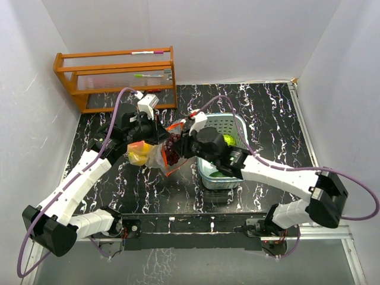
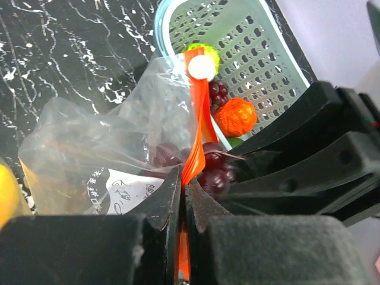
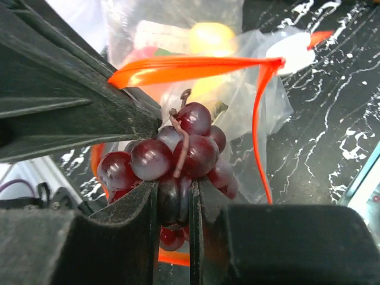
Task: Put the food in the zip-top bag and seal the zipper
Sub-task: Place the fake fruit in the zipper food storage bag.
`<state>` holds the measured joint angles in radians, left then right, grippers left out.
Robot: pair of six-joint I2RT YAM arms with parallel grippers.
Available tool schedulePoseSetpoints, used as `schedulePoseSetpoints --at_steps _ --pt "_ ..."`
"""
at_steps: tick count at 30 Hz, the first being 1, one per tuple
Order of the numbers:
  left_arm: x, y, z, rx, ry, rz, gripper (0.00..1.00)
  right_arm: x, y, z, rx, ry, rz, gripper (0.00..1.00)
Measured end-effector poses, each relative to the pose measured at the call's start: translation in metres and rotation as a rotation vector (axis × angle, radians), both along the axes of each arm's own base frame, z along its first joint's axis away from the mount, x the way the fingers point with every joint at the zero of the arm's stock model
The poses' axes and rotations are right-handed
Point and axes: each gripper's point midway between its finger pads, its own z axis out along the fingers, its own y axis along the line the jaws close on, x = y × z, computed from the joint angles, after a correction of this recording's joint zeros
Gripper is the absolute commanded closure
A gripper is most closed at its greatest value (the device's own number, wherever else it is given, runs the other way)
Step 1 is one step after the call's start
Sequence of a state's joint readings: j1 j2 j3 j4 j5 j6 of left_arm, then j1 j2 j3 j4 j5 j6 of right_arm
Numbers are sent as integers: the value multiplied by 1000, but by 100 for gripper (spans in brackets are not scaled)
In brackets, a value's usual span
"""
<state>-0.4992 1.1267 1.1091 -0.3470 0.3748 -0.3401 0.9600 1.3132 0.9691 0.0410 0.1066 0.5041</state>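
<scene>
My left gripper [image 1: 159, 135] [image 2: 183, 184] is shut on the orange zipper edge [image 2: 196, 142] of the clear zip-top bag [image 1: 155, 155] [image 2: 95, 154] and holds its mouth up. My right gripper [image 1: 178, 145] [image 3: 173, 196] is shut on a bunch of dark purple grapes [image 3: 172, 151] [image 2: 214, 172] at the bag's mouth. Yellow fruit [image 1: 138, 153] [image 3: 211, 38] lies inside the bag. An orange-red fruit [image 2: 236, 116], more grapes [image 2: 218, 92] and a bumpy green fruit [image 2: 200, 52] [image 1: 228, 140] lie in the teal basket [image 1: 236, 126] [image 2: 267, 53].
A wooden rack [image 1: 116, 77] with pens stands at the back left by the white wall. The basket sits right of the bag, under my right arm. The black marbled tabletop [image 1: 273, 130] is walled in white on three sides.
</scene>
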Motion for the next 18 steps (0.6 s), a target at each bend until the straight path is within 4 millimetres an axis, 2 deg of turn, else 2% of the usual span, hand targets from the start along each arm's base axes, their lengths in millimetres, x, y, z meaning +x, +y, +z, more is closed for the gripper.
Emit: schedulePoseSetpoints --at_steps 3,6,10,14,15,18 --pt "2 2 0 6 1 12 100 6 10 -14 -85 19 -26 92" --pt "2 0 7 -10 -10 4 100 16 17 -23 -153 18 -67 81" --pt "-4 -6 10 -32 -2 -31 100 25 10 -33 -212 19 -141 55" --pt "-4 -6 10 -29 -2 -31 100 28 -3 -36 -260 18 -196 25" --pt "-4 -6 9 -26 -4 -30 100 27 -6 -34 -263 17 -199 18" --pt "-3 -3 6 -9 -8 -22 100 19 -14 -14 -239 -1 -188 8"
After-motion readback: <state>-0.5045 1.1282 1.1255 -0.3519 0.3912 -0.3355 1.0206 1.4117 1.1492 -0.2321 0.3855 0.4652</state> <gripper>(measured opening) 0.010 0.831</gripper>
